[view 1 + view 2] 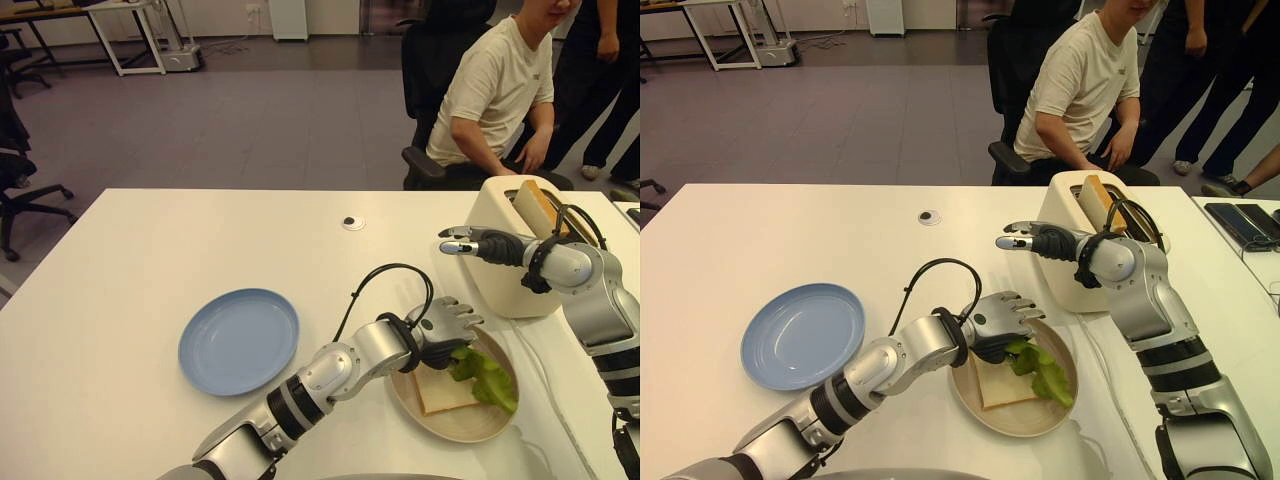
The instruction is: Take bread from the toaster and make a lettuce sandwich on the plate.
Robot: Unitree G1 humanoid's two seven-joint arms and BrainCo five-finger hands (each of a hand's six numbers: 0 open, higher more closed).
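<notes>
Left robot hand [445, 325] rests on the lettuce [490, 378] on the tan plate [470, 432], in front of the toaster [500, 275] — can't tell its grip. Right robot hand [475, 240] is open and empty across the toaster's front — you could tip it grabbing the toast [538, 205].

Lab or office: white table [150, 260], swivel chair [22, 192], grey floor [250, 110].

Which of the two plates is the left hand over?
The beige plate holding the bread slice and lettuce, beside the toaster; the blue plate lies apart, farther to the robot's left.
</notes>
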